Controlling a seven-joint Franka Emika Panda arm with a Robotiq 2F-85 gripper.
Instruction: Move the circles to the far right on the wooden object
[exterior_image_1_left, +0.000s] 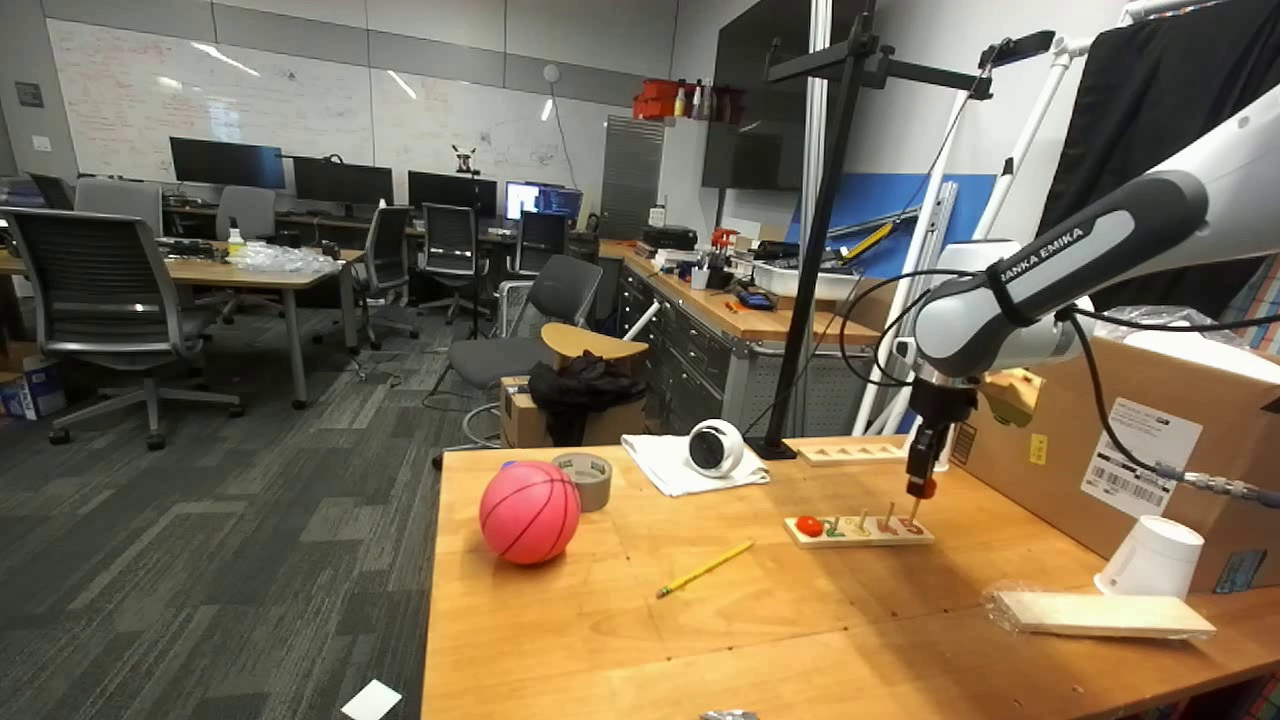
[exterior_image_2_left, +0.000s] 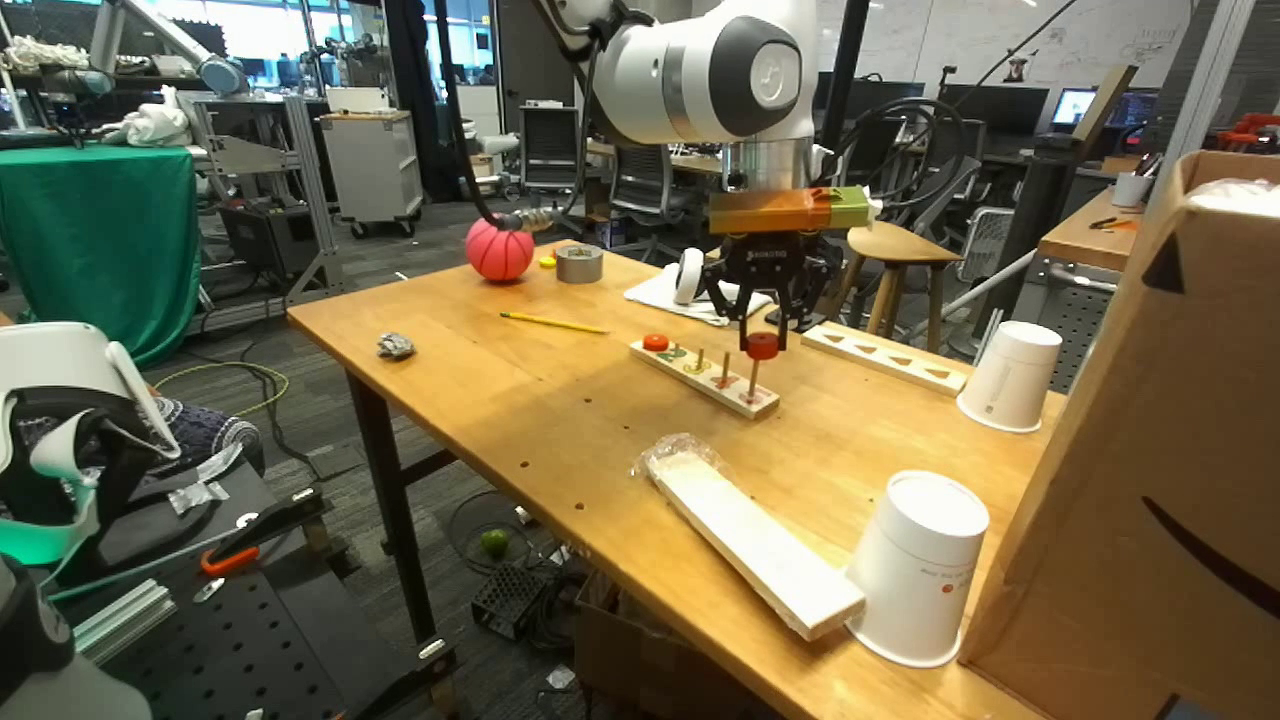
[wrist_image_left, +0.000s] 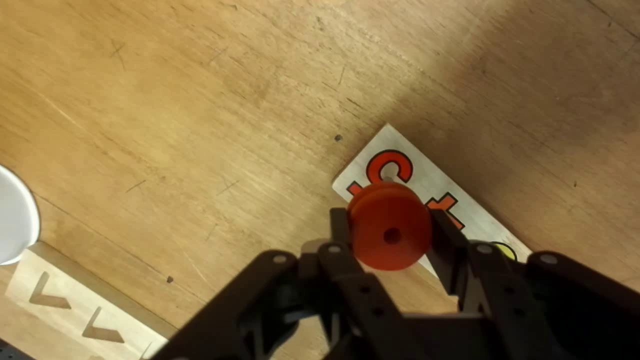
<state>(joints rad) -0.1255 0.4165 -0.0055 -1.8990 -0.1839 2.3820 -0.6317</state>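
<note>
One red circle (wrist_image_left: 389, 220), clasped in the tool (exterior_image_2_left: 763, 344), poised at the top of the end peg (exterior_image_2_left: 755, 380) of the wooden object (exterior_image_1_left: 862, 541), at the right-hand extreme in both exterior views. Cannot tell from these angles: held just above the tip or just started onto the peg. In the wrist view, a dark hole in the upper face and no peg coming through, hence judged not yet seated. Single piece or stacked pair in the grip: also unclear.

Likely left to move: a second circle (exterior_image_1_left: 809, 526), resting at the opposite end of the wooden object, well apart from the tool. Between the two ends, three middle pegs (exterior_image_2_left: 727, 365), all bare.

Set on the surface (exterior_image_1_left: 600, 650), well in from the left edge in an exterior view: the wooden object, with a strip of triangular cutouts (exterior_image_1_left: 850, 461) behind, near the back edge, and a pinkish ball (exterior_image_1_left: 530, 512) over toward the left edge.

By estimate, short of halfway: one delivery lined up over the probable goal peg, lowering and release left to do, then the same trip for the second circle. Bare shaft below the held piece, with zero circles settled at the far right so far. Called for next, by judgement: a straight descent before any loosening of the tool.
</note>
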